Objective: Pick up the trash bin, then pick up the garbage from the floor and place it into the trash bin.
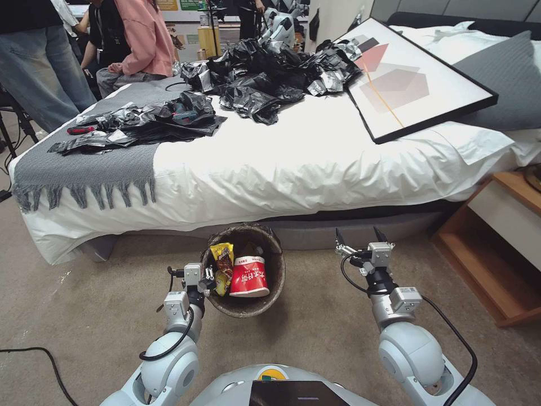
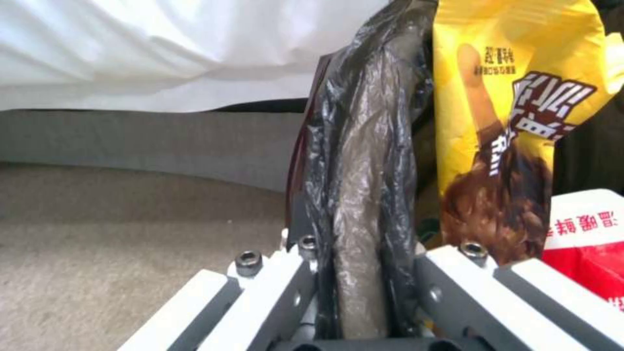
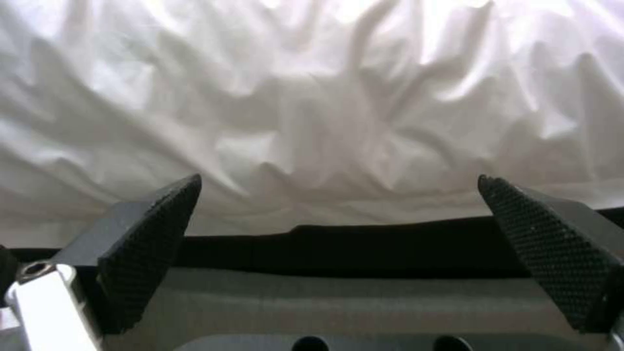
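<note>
Left gripper [image 1: 209, 274] is pinching the bin [image 1: 265, 300] by its lined rim, holding it low by the bed [image 1: 293, 163]; wrapper [image 1: 222, 260] and cup [image 1: 249, 276] are sitting inside. Right gripper [image 1: 359, 235] is hovering, fingers spread. Risk: the liner slipping in the pinch, so the bin tilts and spills.
</note>
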{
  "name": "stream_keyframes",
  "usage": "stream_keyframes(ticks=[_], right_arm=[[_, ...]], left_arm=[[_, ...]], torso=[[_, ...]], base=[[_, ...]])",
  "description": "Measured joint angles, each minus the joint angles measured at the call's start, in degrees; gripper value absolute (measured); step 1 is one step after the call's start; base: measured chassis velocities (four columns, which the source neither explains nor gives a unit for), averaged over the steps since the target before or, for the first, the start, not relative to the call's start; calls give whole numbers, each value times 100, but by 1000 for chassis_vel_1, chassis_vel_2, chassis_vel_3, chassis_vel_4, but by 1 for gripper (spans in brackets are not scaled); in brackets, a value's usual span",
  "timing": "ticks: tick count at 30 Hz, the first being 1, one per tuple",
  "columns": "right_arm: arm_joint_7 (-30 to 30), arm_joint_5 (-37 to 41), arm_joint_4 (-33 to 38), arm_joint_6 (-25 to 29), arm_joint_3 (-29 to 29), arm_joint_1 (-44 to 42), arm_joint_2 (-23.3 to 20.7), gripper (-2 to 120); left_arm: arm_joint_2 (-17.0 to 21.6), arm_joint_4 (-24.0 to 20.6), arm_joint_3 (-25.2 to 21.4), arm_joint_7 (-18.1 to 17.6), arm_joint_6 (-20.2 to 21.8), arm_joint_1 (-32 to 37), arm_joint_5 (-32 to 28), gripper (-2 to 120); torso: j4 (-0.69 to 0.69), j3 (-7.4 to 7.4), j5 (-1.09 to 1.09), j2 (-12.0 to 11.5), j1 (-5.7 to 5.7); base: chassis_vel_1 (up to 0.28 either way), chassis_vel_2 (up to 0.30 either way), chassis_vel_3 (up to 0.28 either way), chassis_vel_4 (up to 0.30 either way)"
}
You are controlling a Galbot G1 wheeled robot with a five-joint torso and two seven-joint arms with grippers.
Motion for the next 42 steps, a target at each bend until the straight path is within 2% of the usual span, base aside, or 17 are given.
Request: stream_keyframes(ticks=[42], right_arm=[[40,-201,-27,-33,-399,91,218,100]], left_arm=[[-94,-153,-141,-1,-2,128,21,0]], torso=[[0,0,0,0,0]], base=[[79,77,82,81]])
